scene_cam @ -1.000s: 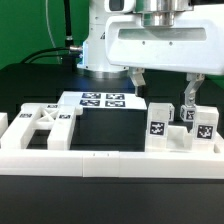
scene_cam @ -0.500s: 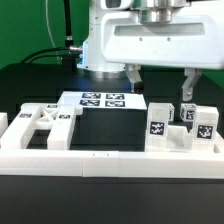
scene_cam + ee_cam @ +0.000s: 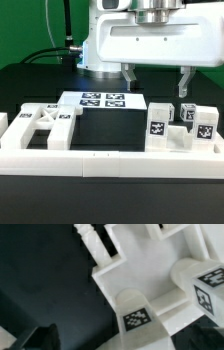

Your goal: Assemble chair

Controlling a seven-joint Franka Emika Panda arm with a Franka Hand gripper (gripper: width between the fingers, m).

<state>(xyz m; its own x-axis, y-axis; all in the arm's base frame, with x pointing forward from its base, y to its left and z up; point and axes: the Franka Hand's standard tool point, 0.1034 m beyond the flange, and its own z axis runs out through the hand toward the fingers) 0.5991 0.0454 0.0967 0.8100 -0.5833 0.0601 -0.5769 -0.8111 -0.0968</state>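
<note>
The chair lies in loose white tagged parts. An X-braced frame (image 3: pixel 40 126) lies at the exterior view's left. Post legs (image 3: pixel 158 118) and tagged blocks (image 3: pixel 205 125) stand at the exterior view's right. My gripper (image 3: pixel 155 80) hangs open and empty above the posts, touching none of them. In the wrist view a tagged post (image 3: pixel 137 317) stands on a flat white part (image 3: pixel 140 274), with another tagged post (image 3: pixel 212 277) beside it. My dark fingertips (image 3: pixel 40 336) show at the picture's edge, wide apart.
The marker board (image 3: pixel 100 100) lies flat behind the parts on the black table. A long plain white border rail (image 3: pixel 110 160) runs along the front of the parts. The robot's base (image 3: pixel 95 50) and cables stand at the back.
My gripper has shifted slightly to the exterior view's left. The jaws stay open. The parts have not moved.
</note>
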